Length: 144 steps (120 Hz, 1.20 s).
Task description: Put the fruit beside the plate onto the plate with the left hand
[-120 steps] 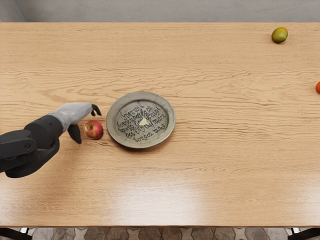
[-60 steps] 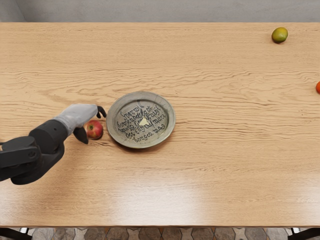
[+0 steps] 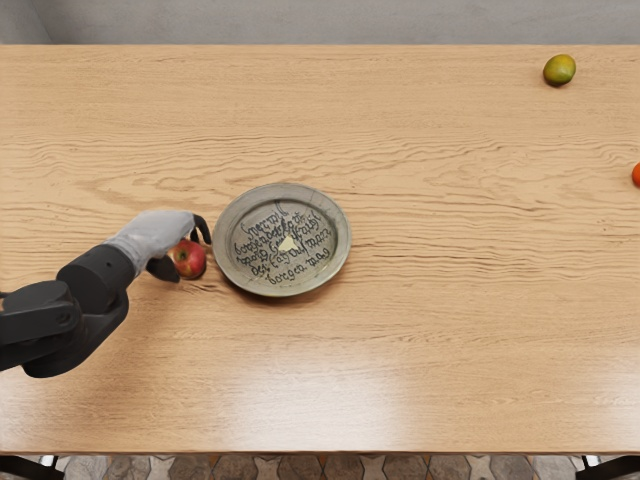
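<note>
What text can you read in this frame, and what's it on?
plate: several lines of dark cursive script across its centre, too stylised and blurred to read; no word can be quoted with confidence.
apple: no text.
left hand: no label or marking visible.
table: wood grain only, no text.

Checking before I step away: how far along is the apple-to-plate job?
Reach done: the left hand is at the apple. In hand: the grasp, not clearly closed. Left: lifting it off the table and setting it on the plate, which it lies beside.
</note>
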### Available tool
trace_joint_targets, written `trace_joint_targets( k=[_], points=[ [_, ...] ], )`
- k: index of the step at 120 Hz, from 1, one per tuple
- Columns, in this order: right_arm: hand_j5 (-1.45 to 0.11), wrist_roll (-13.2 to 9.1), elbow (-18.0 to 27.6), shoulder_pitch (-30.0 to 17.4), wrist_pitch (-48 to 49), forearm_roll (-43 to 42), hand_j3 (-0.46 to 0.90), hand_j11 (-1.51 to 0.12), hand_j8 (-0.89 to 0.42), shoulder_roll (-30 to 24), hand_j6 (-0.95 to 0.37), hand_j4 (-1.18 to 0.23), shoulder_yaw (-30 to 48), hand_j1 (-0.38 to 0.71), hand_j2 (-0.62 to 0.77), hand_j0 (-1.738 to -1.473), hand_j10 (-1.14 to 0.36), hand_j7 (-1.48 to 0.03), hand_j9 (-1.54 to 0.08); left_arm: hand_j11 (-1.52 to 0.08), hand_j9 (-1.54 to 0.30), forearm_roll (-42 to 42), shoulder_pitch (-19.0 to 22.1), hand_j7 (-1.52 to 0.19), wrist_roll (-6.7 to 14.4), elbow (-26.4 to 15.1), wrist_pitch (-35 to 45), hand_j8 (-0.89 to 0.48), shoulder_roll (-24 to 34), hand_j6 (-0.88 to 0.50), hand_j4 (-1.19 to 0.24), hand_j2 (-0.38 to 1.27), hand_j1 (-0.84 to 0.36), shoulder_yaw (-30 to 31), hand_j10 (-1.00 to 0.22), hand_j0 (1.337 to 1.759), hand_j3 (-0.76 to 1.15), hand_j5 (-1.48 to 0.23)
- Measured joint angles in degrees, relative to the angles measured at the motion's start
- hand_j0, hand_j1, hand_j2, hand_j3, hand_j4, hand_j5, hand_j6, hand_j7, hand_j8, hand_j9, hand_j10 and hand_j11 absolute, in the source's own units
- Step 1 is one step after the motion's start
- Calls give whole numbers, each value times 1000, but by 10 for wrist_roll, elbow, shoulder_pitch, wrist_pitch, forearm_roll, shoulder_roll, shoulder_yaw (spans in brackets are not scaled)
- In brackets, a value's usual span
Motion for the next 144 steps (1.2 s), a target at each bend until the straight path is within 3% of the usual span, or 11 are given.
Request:
trace_joint_targets(
  k=[53,70,87,102,107,125,139,144],
  points=[
    [0,0,-1,-1,0,0,0,0,0,0,0,0,0,-349,0,-1658,0,0,0,-804,-804,5,12,-803,0,2,3,-450,4,-364,-544,100,-280,0,-600,1653,0,-773],
    [0,0,-1,-1,0,0,0,0,0,0,0,0,0,-349,0,-1658,0,0,0,-863,-864,4,13,-867,0,2,4,-456,5,-364,-538,140,-279,0,-639,1652,0,-833],
    [0,0,-1,-1,0,0,0,0,0,0,0,0,0,-349,0,-1658,0,0,0,-927,-926,3,11,-919,0,2,4,-473,5,-381,-567,292,-278,-2,-680,1651,0,-898],
    [0,0,-1,-1,0,0,0,0,0,0,0,0,0,-349,0,-1658,0,0,0,-947,-948,-1,5,-943,1,2,2,-504,8,-414,-611,280,-230,-5,-702,1652,0,-944],
    [0,0,-1,-1,0,0,0,0,0,0,0,0,0,-349,0,-1658,0,0,0,-952,-953,-2,-4,-948,0,2,1,-518,15,-451,-616,246,-216,-6,-705,1652,0,-947],
    [0,0,-1,0,0,0,0,0,0,0,0,0,0,-349,0,-1658,0,0,0,-958,-958,-10,-43,-952,0,1,-3,-521,27,-434,-618,386,-237,-7,-712,1653,0,-960],
    [0,0,-1,0,0,0,0,0,0,0,0,0,1,-349,0,-1658,0,0,0,-963,-962,-18,-60,-954,0,-1,-4,-517,23,-435,-609,286,-219,-7,-714,1653,0,-967],
    [0,0,-1,0,0,0,0,0,0,0,0,0,1,-349,0,-1658,0,0,0,-963,-963,-21,-67,-954,0,-2,-4,-520,22,-431,-605,322,-232,-7,-715,1653,0,-972]
  ],
)
